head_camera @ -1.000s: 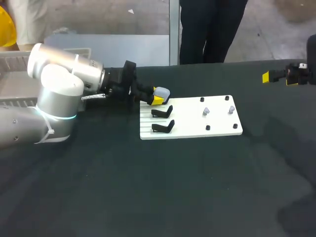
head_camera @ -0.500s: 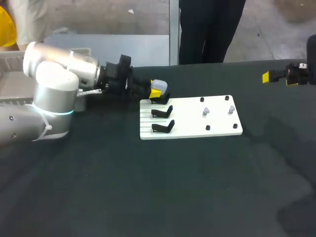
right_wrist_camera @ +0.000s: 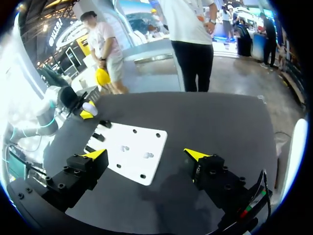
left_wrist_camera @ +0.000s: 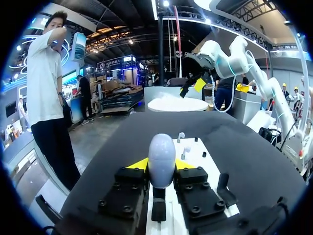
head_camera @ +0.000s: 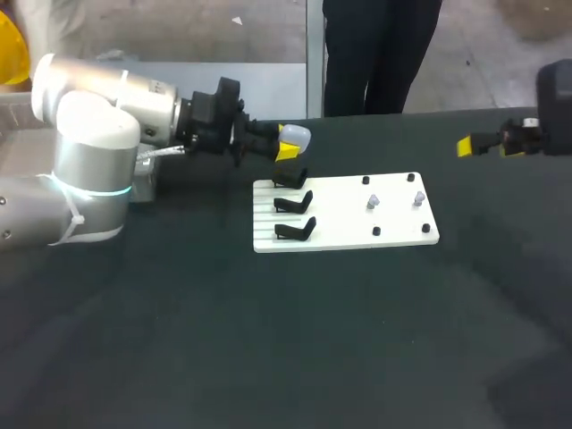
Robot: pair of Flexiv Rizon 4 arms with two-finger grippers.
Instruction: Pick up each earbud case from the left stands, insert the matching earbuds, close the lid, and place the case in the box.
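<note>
Case point(head_camera: 295, 136) in left claw point(head_camera: 285, 148) (off stands point(head_camera: 293, 204))

A flat white board point(head_camera: 344, 234) lies in the middle of the dark table point(head_camera: 268, 340). Three small black stands point(head_camera: 295, 202) sit on its left side and two tiny pale earbuds point(head_camera: 374, 202) on its right. The rounded pale case point(head_camera: 295, 136), in the left gripper point(left_wrist_camera: 161, 164), hangs over the back stand.

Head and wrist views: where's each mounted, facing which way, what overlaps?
Head: above and behind, looking down on the table; left arm at left, right gripper at right.
Left wrist: on that wrist, facing across the white board toward the right arm; left gripper shut on the earbud case.
Right wrist: on that wrist, facing board and left arm; own open fingers show.
Shared: all see board and case.
</note>
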